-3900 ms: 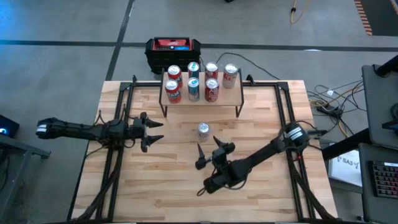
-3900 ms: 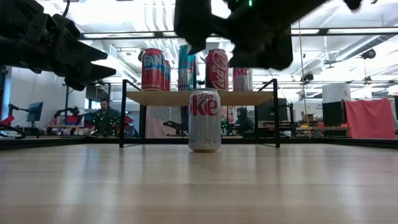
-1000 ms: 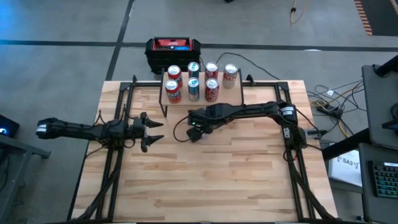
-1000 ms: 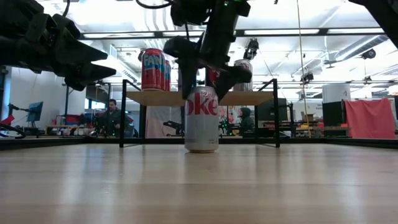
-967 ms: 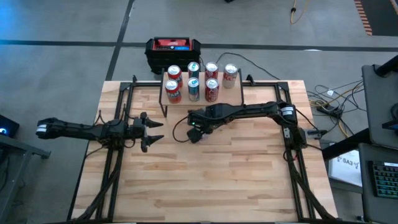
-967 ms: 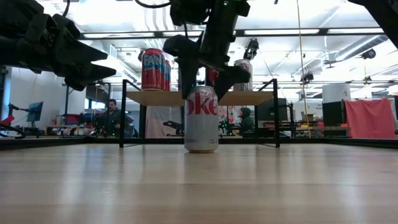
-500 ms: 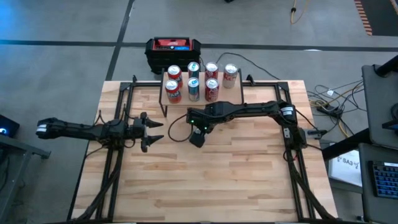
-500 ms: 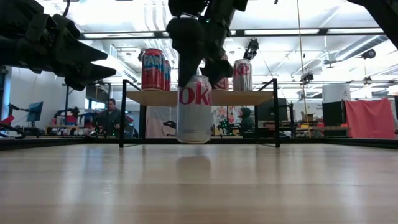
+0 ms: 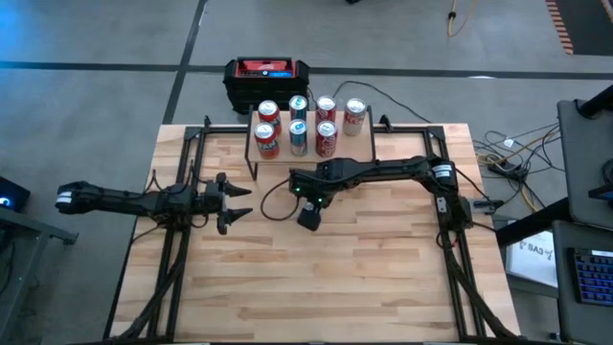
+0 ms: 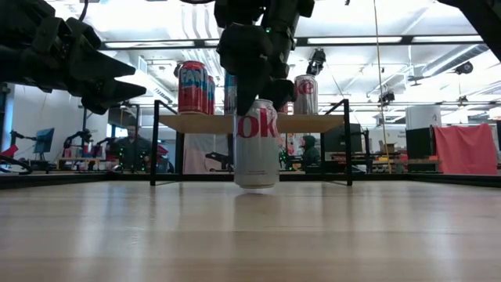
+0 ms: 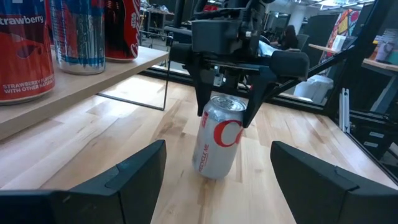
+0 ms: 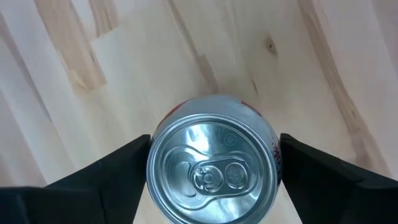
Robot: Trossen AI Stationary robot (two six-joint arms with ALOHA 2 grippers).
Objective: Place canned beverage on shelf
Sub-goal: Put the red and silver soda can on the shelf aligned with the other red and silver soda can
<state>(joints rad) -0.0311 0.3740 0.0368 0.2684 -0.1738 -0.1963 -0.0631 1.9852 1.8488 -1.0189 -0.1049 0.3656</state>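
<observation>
A silver Diet Coke can [image 10: 257, 142] hangs just above the table in front of the shelf. It also shows in the left wrist view [image 11: 217, 146] and from above in the right wrist view [image 12: 211, 165]. My right gripper [image 9: 308, 213] is shut on it and hides it in the high view. The shelf [image 9: 356, 146], a light wooden board on thin black legs, stands near the far edge and carries several cans on their bases. My left gripper [image 9: 235, 201] is open and empty over the table's left part, pointing toward the can. My right gripper pinches the can's upper wall just under the top rim [image 11: 208, 115] between its two fingers [image 12: 118, 174], one on each side. The fingers come from above, pointing down. The can hangs below them, slightly tilted, its base a little clear of the table.
A black-and-red box [image 9: 266, 72] sits on the floor beyond the table's far edge. Black frame rails [image 9: 182, 240] run along the table's left and right sides. Bare wood lies toward the near edge [image 9: 316, 287]. People show in the room behind in the low view [image 10: 129, 149].
My right gripper has lifted the can off the table, where it stood in front of the shelf. It has kept the can over about the same spot, staying shut on it. The can now hangs tilted, clear of the wood.
</observation>
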